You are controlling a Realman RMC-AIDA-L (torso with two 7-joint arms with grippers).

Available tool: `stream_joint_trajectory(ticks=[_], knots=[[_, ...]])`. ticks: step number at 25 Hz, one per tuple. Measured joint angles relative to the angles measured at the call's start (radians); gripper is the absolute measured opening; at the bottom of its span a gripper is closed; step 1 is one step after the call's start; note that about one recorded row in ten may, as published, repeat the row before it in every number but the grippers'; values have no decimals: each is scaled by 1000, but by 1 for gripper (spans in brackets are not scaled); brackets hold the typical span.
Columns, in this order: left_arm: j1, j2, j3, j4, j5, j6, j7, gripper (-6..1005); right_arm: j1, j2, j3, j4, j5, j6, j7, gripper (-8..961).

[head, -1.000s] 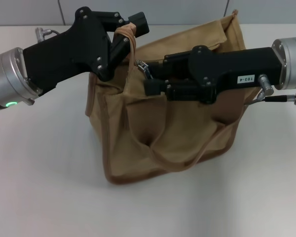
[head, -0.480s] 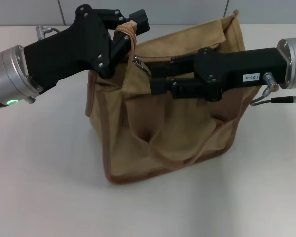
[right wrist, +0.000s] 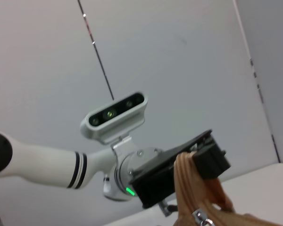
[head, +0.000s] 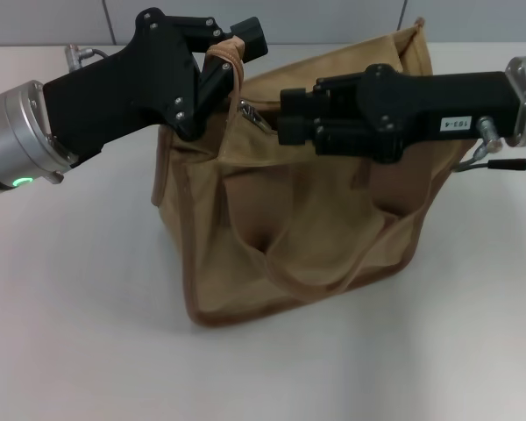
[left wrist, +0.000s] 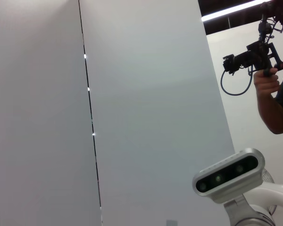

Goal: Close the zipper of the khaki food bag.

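**Bag braced, slider end in play**

A pale tabletop [head: 88, 333] under grey wall panels is hosting this one. The left gripper [head: 231, 46], up at eleven o'clock, is clamping shut on the tan strap handle [head: 228, 61] and appears to be lifting it to hold the bag's mouth taut. The right gripper [head: 285, 114] is reaching in from three o'clock, just beside the silver slider [head: 248, 112]; whether it is pinching anything, I cannot tell. The khaki food bag [head: 307, 219] is sitting centre-table, its zipper [head: 259, 118] running along the top edge, seemingly not yet drawn across. On the right arm a small white label is showing digits, possibly "183-4", too small to be sure.
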Motion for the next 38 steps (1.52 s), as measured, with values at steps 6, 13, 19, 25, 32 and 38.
stream_joint_trajectory(ticks=[6,13,19,25,32,38], knots=[[0,0,0,0,0,3,0,0,9,25,-7,-4,-61,35,-39,417],[0,0,0,0,0,4,-1,0,23,30,-12,-6,-58,61,-59,417],[0,0,0,0,0,7,-1,0,47,30,-46,-3,-57,62,-62,417],[0,0,-1,0,0,10,0,1,45,32,-53,-24,-54,24,-54,416],[0,0,-1,0,0,6,1,1,28,32,-27,-33,-48,-31,-29,414],[-1,0,-1,0,0,3,1,1,14,31,-7,-36,-46,-49,1,413]])
